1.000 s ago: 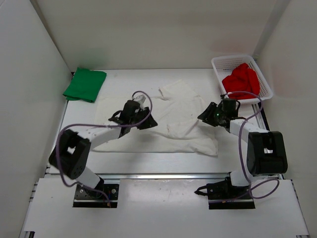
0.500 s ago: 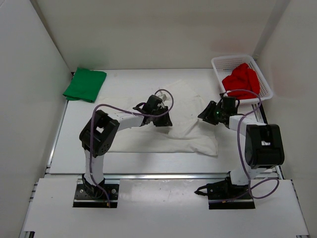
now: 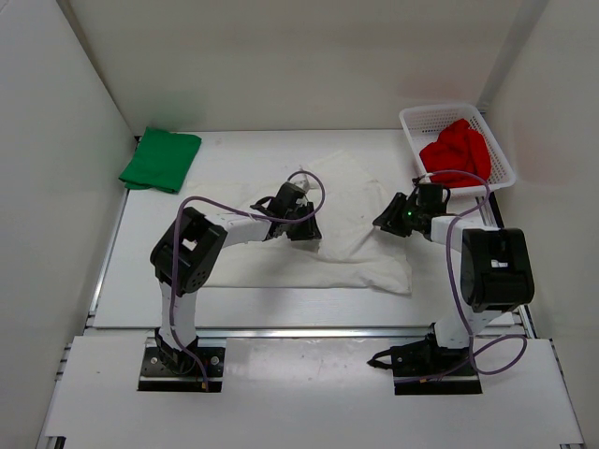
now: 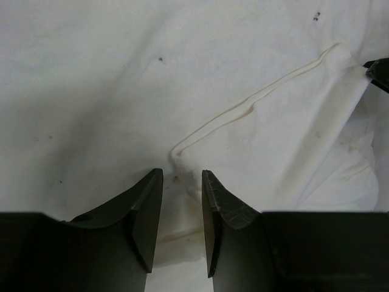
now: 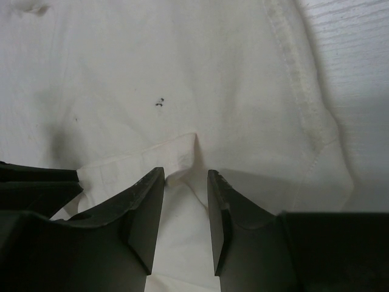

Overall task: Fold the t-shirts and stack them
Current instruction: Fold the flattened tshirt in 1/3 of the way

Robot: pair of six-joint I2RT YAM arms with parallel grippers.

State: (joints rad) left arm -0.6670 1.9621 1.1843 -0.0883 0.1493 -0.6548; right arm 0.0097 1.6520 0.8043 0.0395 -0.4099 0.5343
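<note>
Three t-shirts shared the worktop (image 3: pixel 234 150): the white t-shirt (image 3: pixel 360 248) lay spread beneath and between both pincers, the green t-shirt (image 3: pixel 161 159) sat folded well off beyond the left pincer (image 3: pixel 301 224) on its outer side, and the red t-shirt (image 3: pixel 456 148) lay heaped in the basket (image 3: pixel 409 120) just beyond the right pincer (image 3: pixel 391 220). The left pincer, low on the white cloth, stood open over it where a ridge (image 4: pixel 255 100) ran away from its tips. The right pincer's jaws stood narrowly apart either side of a raised tuck (image 5: pixel 182 155); whether it truly gripped could not be told. The step in hand seemed to be a fold of the white shirt. Done well, both pincers would bite only the top layer, lift level and together, carry the cloth across without dragging the layer beneath, and lay the edges flush.
</note>
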